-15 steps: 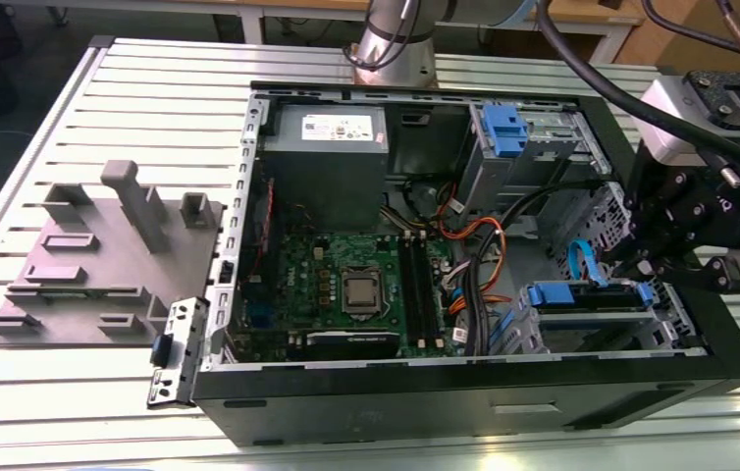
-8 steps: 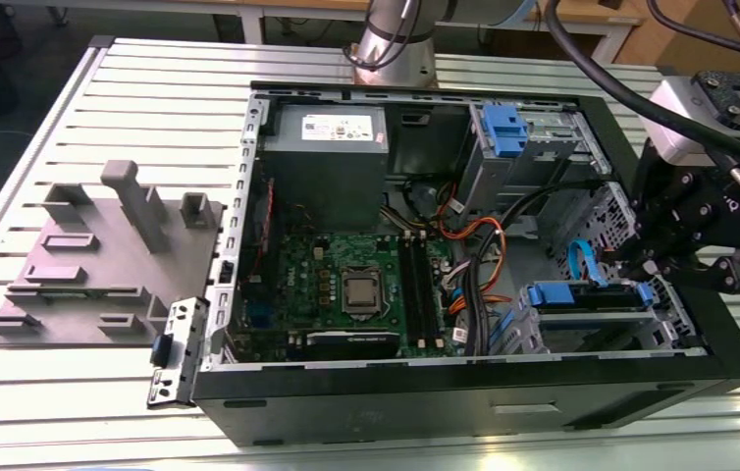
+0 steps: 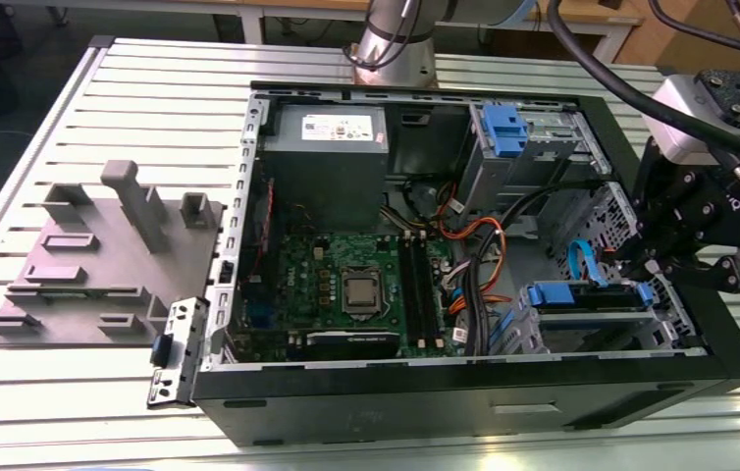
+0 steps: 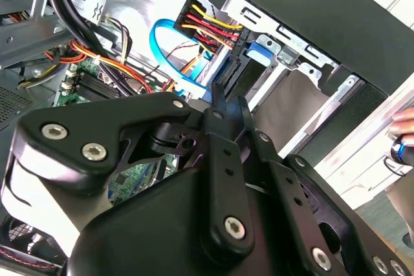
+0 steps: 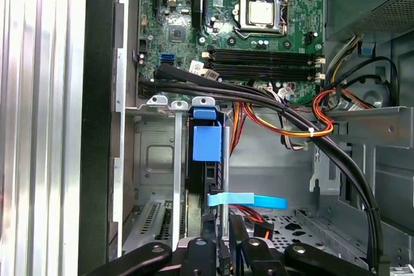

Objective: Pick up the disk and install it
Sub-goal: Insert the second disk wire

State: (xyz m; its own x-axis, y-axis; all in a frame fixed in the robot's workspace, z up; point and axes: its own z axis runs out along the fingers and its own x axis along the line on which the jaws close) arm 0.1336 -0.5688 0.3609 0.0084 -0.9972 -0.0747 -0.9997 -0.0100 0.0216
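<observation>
The disk (image 5: 206, 153), blue rails showing, sits edge-up in its bay slot (image 5: 162, 159) at the case's (image 3: 684, 294) front corner; looks nearly installed, cables perhaps left. The hand (image 4: 226, 111) hangs right at its rear end, fingers pressed together, pinching nothing I can make out.

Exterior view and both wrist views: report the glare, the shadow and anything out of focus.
Exterior view: window light glares off the slatted table at the lower corners, and the computer case interior sits in even shade. Second wrist view: the gripper bulks close and soft, and the background at that picture's far edge is washed out. First wrist view: the motherboard is evenly lit and crisp, and the case wall is dark.
</observation>
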